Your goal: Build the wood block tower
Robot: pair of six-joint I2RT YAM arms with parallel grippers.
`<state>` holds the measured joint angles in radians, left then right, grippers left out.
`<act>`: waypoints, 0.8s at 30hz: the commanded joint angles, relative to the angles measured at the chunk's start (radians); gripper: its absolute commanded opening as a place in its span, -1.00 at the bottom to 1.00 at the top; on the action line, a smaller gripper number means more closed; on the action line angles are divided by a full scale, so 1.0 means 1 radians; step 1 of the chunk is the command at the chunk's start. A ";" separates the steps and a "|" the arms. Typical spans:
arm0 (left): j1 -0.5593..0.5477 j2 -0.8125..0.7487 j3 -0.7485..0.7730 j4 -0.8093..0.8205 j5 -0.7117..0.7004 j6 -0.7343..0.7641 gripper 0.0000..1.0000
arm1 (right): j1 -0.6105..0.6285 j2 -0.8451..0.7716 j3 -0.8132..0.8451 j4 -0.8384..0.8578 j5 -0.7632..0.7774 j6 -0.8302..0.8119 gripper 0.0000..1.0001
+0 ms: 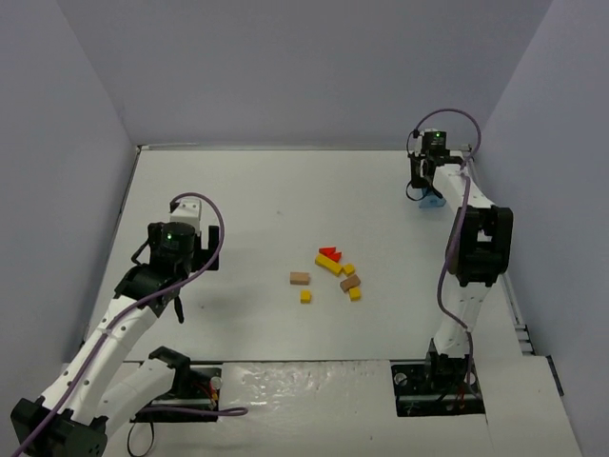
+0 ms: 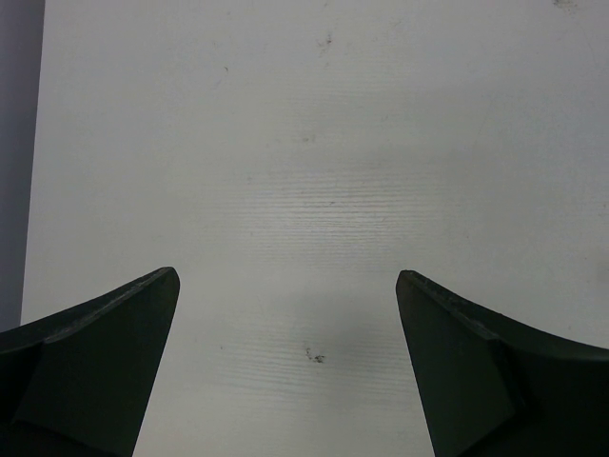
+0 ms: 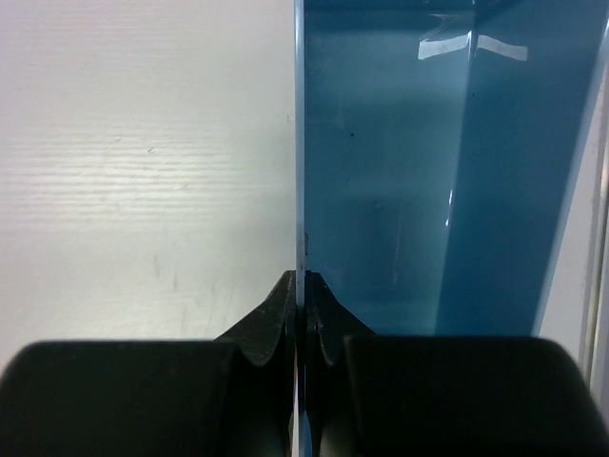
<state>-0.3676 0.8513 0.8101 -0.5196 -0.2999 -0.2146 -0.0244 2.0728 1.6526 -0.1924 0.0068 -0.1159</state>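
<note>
we find the wood blocks (image 1: 329,266) scattered, unstacked, at the middle of the table (image 1: 238,190); the right gripper (image 3: 303,282) pinches the thin wall of a blue box (image 3: 400,190) far right, the left gripper (image 2: 287,278) hangs wide open near the left edge.

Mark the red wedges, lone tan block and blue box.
red wedges (image 1: 329,253), top view, their upper surface.
lone tan block (image 1: 301,278), top view, top face.
blue box (image 3: 381,190), right wrist view, broad blue face.

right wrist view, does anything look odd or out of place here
Yes. The right gripper is pinched on the thin wall of a blue box at the far right corner, well away from the wood blocks, which lie scattered in the middle.
</note>
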 commanded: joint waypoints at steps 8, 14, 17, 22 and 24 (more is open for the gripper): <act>-0.002 0.023 0.064 0.030 0.026 -0.013 0.94 | -0.043 0.104 0.167 0.007 -0.024 -0.038 -0.28; -0.002 0.056 0.094 0.003 0.073 -0.049 0.94 | -0.017 -0.139 0.077 0.004 -0.054 0.036 0.50; -0.004 0.102 0.138 -0.041 0.145 -0.132 0.94 | 0.017 -0.330 -0.042 0.001 -0.025 0.077 0.71; -0.062 0.149 0.174 -0.063 0.252 -0.257 0.94 | 0.076 -0.606 -0.275 -0.011 -0.014 0.167 0.98; -0.104 0.154 0.179 -0.063 0.237 -0.302 0.94 | 0.078 -0.740 -0.388 -0.014 -0.022 0.185 1.00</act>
<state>-0.4047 0.9969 0.9366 -0.5818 -0.1203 -0.3883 0.0483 1.5322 1.4038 -0.1991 -0.0247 -0.0117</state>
